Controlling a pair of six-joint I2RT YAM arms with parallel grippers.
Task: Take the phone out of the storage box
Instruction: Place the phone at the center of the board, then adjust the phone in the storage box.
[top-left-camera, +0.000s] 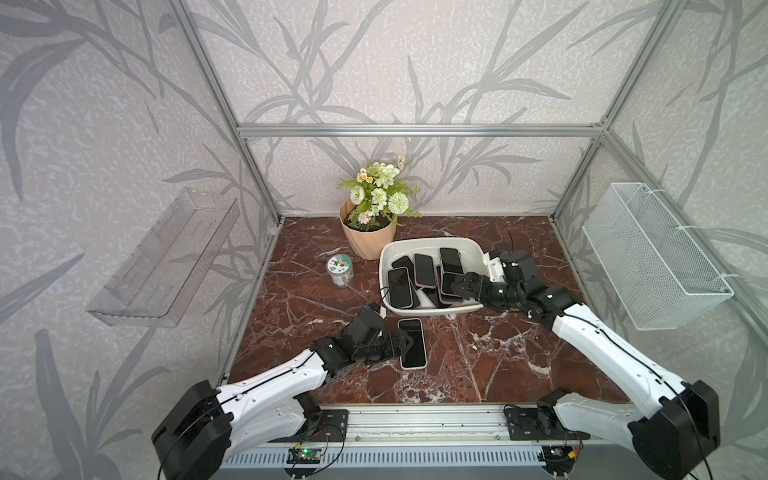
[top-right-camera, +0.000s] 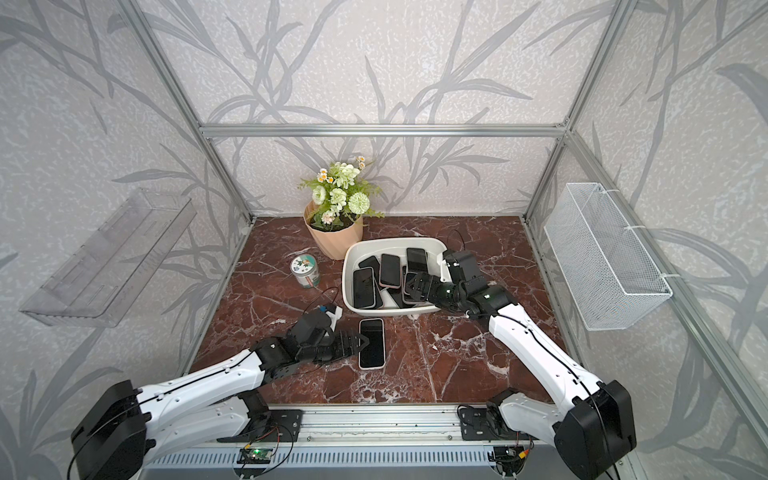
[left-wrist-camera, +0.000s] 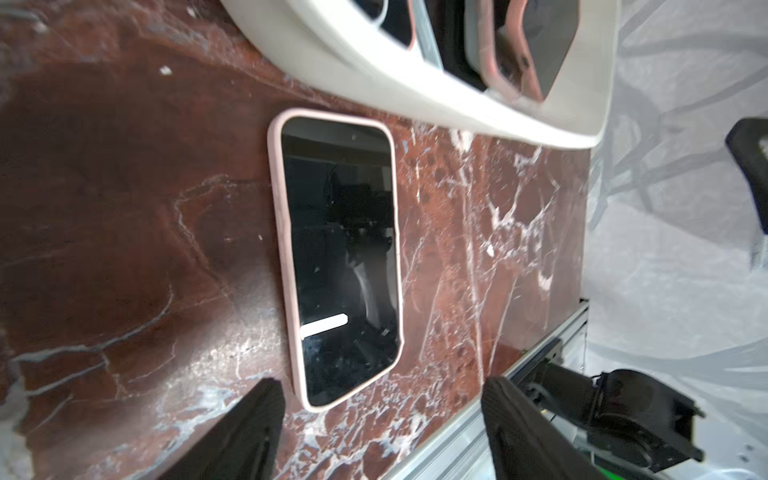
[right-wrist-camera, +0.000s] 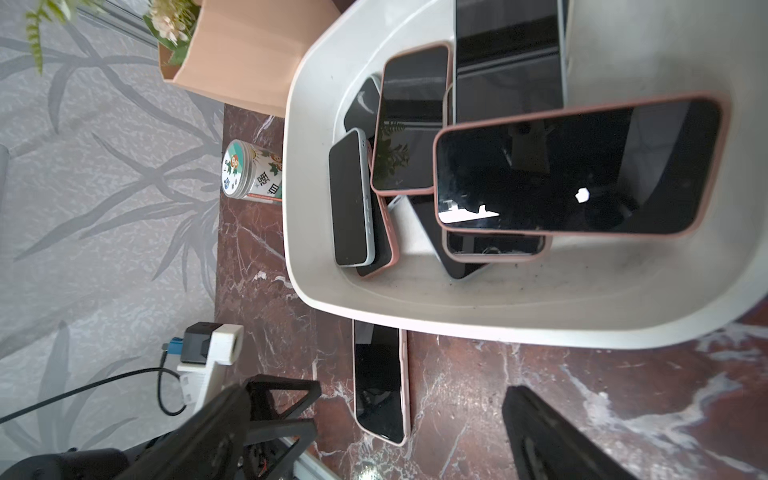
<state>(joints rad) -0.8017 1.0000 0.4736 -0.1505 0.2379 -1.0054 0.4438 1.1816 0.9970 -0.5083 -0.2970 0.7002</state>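
**One phone out on the worktop, both tools open**

A flat, black-screened phone (top-left-camera: 412, 343) in a pale pink case lies screen up on the red-brown marble-patterned worktop (top-left-camera: 498, 357). It is outside the storage box (top-left-camera: 432, 241), a shallow white plastic tub with rounded corners and a rolled rim, and just in front of its near wall. Both top views show the phone (top-right-camera: 371, 343) apart from the tub (top-right-camera: 390, 241).

The left tool (top-left-camera: 405, 340) sits low at the phone's left side. In the left wrist view its two dark fingers (left-wrist-camera: 266, 415) are spread wider than the phone (left-wrist-camera: 338, 257), which lies just ahead of their tips. The tool holds nothing.

The right tool (top-left-camera: 459, 286) reaches over the right-hand rim of the box, above a heap of further dark-screened phones (top-left-camera: 424, 272) that overlap one another inside; several are in pink cases. In the right wrist view its jaws stand wide apart and empty. It does not touch the heap.

Behind the box stands a beige ribbed pot of white and green artificial flowers (top-left-camera: 365, 241). To the box's left is a small round tin with a patterned lid (top-left-camera: 340, 271).
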